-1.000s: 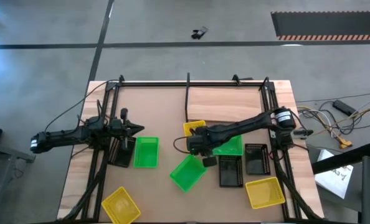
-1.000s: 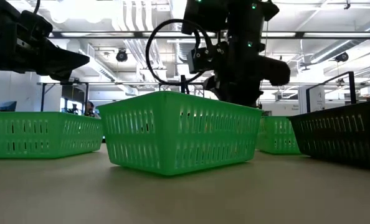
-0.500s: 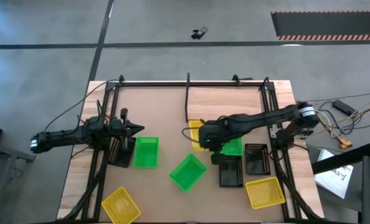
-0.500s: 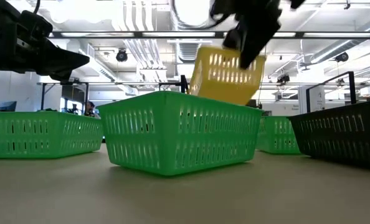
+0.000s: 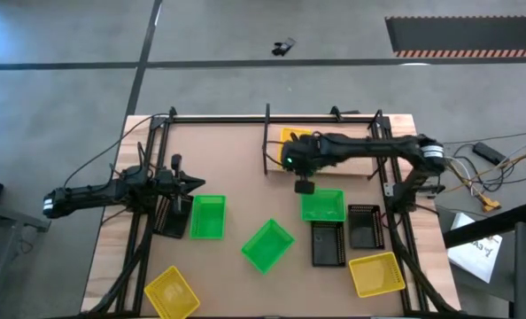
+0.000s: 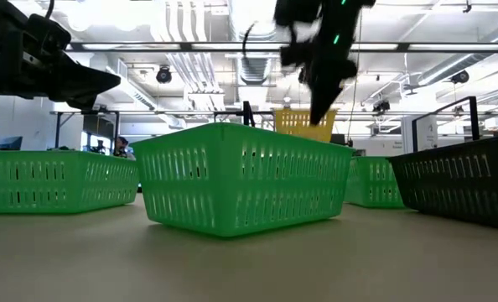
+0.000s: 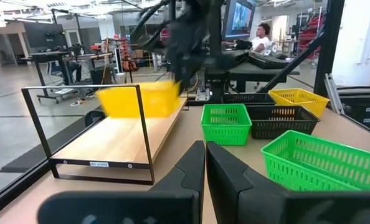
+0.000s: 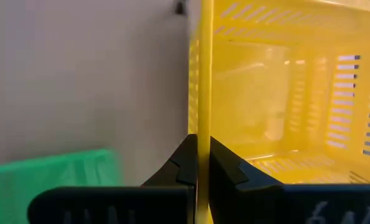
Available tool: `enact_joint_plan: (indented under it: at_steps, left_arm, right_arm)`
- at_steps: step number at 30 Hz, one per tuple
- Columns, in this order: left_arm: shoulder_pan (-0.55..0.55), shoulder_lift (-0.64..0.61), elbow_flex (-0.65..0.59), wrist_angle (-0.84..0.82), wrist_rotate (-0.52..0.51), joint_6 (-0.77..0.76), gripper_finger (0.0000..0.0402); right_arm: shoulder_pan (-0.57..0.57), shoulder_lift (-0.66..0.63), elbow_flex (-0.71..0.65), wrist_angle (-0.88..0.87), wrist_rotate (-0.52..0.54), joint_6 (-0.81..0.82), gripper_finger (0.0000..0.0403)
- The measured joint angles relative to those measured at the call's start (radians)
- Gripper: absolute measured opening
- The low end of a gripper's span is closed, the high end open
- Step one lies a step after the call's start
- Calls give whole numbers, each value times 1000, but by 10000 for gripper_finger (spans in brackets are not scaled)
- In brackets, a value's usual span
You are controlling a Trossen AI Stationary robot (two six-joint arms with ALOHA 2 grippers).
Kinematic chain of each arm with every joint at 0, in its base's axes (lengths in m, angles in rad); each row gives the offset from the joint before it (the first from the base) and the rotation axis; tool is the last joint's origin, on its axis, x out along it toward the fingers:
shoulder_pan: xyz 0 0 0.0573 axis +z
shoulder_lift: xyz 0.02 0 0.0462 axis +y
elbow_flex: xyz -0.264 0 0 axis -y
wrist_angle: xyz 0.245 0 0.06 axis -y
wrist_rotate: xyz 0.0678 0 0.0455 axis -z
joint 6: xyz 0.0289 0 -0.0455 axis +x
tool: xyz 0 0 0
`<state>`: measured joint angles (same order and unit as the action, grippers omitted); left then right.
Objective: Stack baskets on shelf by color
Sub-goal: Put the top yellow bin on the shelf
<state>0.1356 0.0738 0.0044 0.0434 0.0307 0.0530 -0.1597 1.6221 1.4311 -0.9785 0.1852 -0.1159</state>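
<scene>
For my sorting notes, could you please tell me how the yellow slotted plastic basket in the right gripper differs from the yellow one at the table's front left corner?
The gripped yellow basket is over the light-wood shelf; the corner yellow basket sits skewed and untouched on the table. Both are yellow, slotted and open-topped.

Grey concrete floor [image 5: 245, 35] with dark lines, hazard-striped mat [image 5: 465, 35], white ceiling ducts [image 6: 186, 25], workshop benches [image 7: 79, 59], seated person [image 7: 261, 37]

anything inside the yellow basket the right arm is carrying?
Nothing seen: in the right wrist view the yellow basket shows bare slotted walls and floor. The right gripper pinches its wall and covers a strip; the rest runs out of frame.
</scene>
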Motion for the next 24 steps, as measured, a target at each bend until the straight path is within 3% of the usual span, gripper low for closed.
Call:
enact_joint_plan:
  at_steps: [10,24]
  left_arm:
    - [0,0,0,0,-4,-47,0]
    - [0,0,0,0,-3,-47,0]
  right_arm:
    - [-42,168,56,50,-9,-143,8]
    - [-84,183,74,56,-1,-149,9]
